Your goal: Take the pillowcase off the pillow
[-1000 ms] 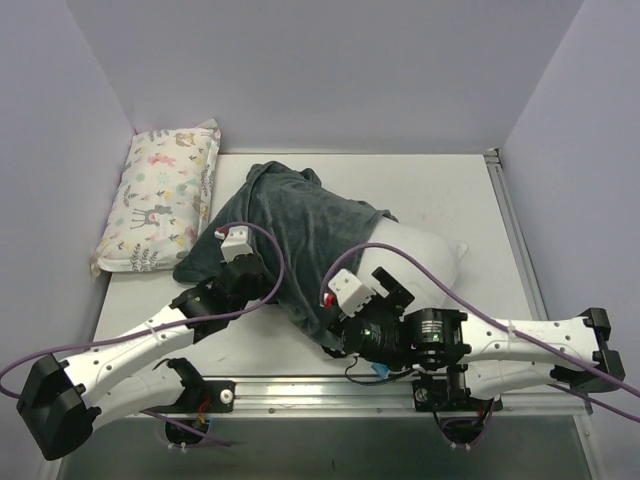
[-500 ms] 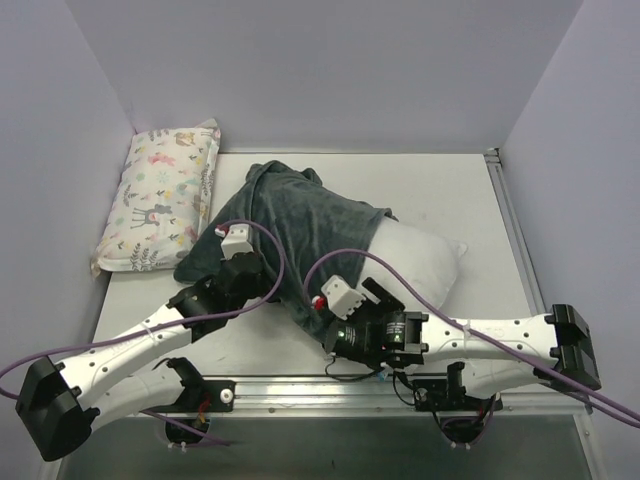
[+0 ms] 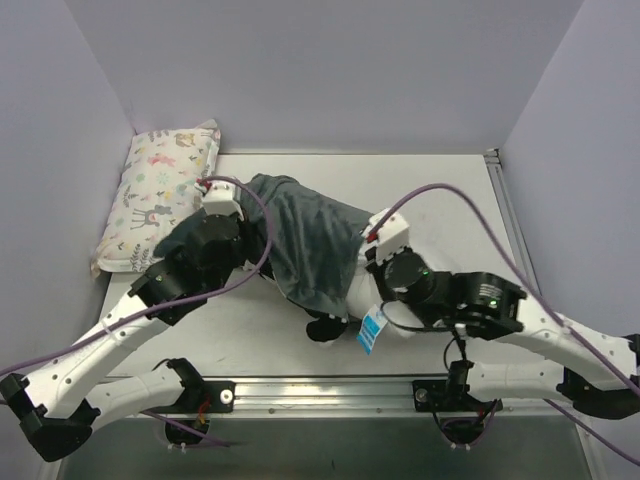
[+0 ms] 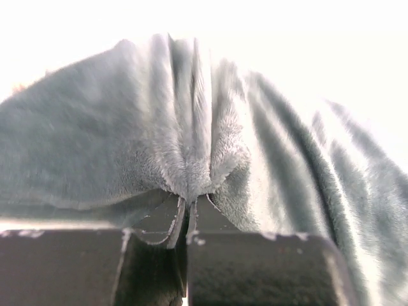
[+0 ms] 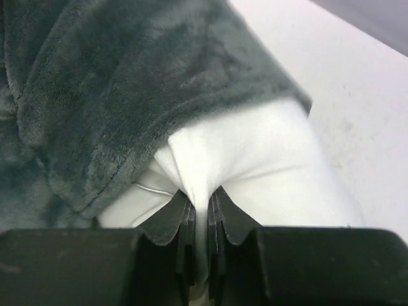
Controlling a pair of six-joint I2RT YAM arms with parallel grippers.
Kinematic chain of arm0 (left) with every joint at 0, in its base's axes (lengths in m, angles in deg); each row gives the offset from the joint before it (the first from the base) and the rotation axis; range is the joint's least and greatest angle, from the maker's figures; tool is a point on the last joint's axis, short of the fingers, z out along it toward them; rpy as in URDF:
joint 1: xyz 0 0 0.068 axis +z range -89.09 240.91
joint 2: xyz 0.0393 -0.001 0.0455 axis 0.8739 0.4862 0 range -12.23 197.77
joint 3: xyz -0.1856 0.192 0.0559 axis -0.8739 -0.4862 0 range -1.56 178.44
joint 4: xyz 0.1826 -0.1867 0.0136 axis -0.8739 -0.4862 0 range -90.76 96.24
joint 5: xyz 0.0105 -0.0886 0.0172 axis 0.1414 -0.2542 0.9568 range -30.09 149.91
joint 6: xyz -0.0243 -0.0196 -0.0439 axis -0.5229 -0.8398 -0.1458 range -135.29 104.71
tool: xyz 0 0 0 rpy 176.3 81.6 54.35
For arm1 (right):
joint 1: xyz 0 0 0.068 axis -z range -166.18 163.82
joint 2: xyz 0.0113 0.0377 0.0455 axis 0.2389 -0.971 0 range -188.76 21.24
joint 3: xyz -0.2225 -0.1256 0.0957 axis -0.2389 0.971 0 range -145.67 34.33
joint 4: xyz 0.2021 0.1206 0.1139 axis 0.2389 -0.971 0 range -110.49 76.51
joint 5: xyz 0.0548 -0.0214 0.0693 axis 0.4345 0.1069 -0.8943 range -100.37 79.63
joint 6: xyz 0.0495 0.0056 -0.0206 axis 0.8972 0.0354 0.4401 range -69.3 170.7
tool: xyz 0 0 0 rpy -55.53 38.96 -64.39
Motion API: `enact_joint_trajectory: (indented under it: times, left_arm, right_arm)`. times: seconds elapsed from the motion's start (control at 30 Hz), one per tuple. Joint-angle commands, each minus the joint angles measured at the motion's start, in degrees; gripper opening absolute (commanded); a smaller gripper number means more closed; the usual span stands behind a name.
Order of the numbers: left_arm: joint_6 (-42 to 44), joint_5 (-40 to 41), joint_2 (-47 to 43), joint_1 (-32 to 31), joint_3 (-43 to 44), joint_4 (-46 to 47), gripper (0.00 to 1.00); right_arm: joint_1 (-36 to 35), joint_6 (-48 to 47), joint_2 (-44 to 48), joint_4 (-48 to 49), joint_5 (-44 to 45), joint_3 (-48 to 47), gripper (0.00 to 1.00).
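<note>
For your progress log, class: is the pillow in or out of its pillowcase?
Partly out. The white pillow emerges from the grey pillowcase, whose edge wraps over it; the rest is hidden inside.

Right gripper (image 5: 199,204) clamped on pinched fold of white pillow (image 5: 255,159), fabric bunched between fingertips. Dark grey plush pillowcase (image 5: 121,83) ahead and left of fingers, its edge draped over pillow. White table (image 5: 357,95) ahead-right.

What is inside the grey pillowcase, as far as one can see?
The white pillow: one end sticks out of the pillowcase, pinched by the right gripper. How far it reaches inside is covered by the fabric.
</note>
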Motion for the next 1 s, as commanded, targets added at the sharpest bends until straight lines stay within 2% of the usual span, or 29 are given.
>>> enact_joint_trajectory:
  times: [0.0,0.07,0.1,0.13,0.2,0.23,0.3,0.33,0.37,0.4,0.43,0.47,0.5,0.63,0.77,0.8,0.87,0.9,0.93,0.97]
  left_arm:
    - [9.44,5.19,0.87,0.49,12.79,0.23,0.0]
    - [11.47,6.51,4.1,0.93,17.89,-0.03,0.0]
    - [12.18,6.51,5.43,1.54,19.47,-0.47,0.0]
    - [12.45,4.68,6.66,3.72,20.36,-1.08,0.0]
    - [11.23,1.78,9.66,7.15,20.99,-1.52,0.0]
    - [10.61,-0.32,10.36,11.87,20.55,-2.05,0.0]
    - [9.2,-2.88,11.68,18.21,17.48,-2.06,0.0]
    - [6.93,-7.24,12.03,21.99,15.99,-1.79,0.0]
    - [5.78,-9.81,12.91,30.81,14.5,-1.1,0.0]
    - [3.59,-12.62,13.35,35.25,10.57,-0.04,0.0]
    - [2.18,-18.91,13.96,39.39,8.79,2.23,0.0]
    - [1.12,-21.59,15.45,45.78,7.2,3.38,0.0]
    - [0.24,-23.61,16.42,48.37,4.32,4.79,0.0]
    - [-1.08,-29.14,21.17,48.92,4.2,7.61,0.0]
    - [-0.83,-27.86,23.71,42.17,6.56,8.23,0.0]
    - [-0.56,-26.9,24.42,39.8,7.62,7.62,0.0]
    - [-0.56,-24.61,26.0,37.5,8.59,6.74,0.0]
    - [-0.65,-23.21,26.53,36.45,8.59,6.65,0.0]
    - [-0.65,-22.33,27.32,34.44,8.59,6.65,0.0]
    - [-0.65,-21.53,27.94,33.72,8.68,6.56,0.0]
  right_arm:
    - [5.03,-2.09,3.68,0.68,-3.57,-9.48,0.0]
    - [10.57,-1.57,3.24,-0.9,-5.93,-11.6,0.0]
    - [13.91,-0.7,3.24,-0.99,-11.25,-11.26,0.0]
    - [21.51,-0.08,3.24,-0.81,-14.09,-10.65,0.0]
    - [28.15,1.24,3.41,-0.29,-19.8,-6.89,0.0]
    - [34.71,2.64,3.59,0.85,-21.14,-4.95,0.0]
    - [42.11,3.87,4.11,1.64,-25.08,-0.48,0.0]
    - [45.9,4.75,4.38,2.69,-30.85,0.77,0.0]
    - [53.85,6.06,4.47,3.22,-33.43,2.0,0.0]
    - [57.24,6.6,4.29,3.49,-35.72,3.58,0.0]
    - [59.97,7.21,3.86,3.75,-38.35,4.12,0.0]
    - [63.57,8.18,3.42,3.93,-38.03,4.47,0.0]
    - [64.38,8.62,2.11,3.85,-37.24,4.65,0.0]
    - [67.47,10.21,-2.38,4.72,-38.37,3.78,0.0]
    - [65.89,9.77,-6.51,6.39,-40.23,-0.25,0.02]
    - [65.54,9.07,-8.0,6.39,-40.22,-1.31,0.19]
    - [65.01,8.8,-9.59,6.31,-41.36,-4.82,0.34]
    - [64.75,8.63,-10.9,6.39,-42.58,-5.97,0.51]
    - [63.79,8.45,-11.35,6.48,-41.99,-7.2,0.59]
    - [63.17,8.36,-11.7,6.31,-40.68,-9.39,0.72]
